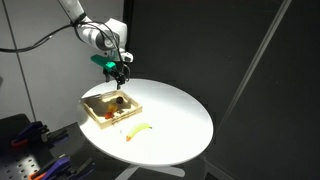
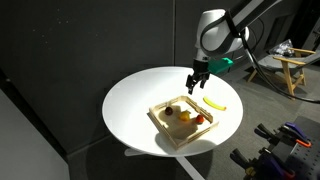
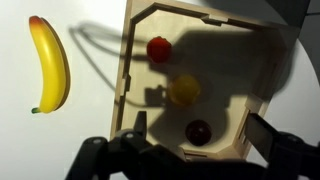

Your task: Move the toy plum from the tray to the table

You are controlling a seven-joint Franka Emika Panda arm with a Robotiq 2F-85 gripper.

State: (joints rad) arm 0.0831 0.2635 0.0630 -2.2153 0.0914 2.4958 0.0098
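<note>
wrist view picks out a round dark plum (image 3: pixel 198 131) in the square wooden tray (image 3: pixel 125 80), smooth curved banana (image 3: pixel 50 62) on the white surface (image 1: pixel 180 120), gripper (image 2: pixel 197 82) spread wide

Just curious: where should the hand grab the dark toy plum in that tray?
From above, across the middle of the round dark reddish-purple toy plum; the rim of the shallow wooden tray and a yellow toy nearby probably hinder sideways approaches.

A pale wall (image 1: pixel 30 80) is seen beside dark panels (image 1: pixel 260 60) in an exterior view. A light wooden frame (image 2: pixel 293 68) is seen standing on a dark grey floor (image 2: pixel 265 105) in an exterior view.
</note>
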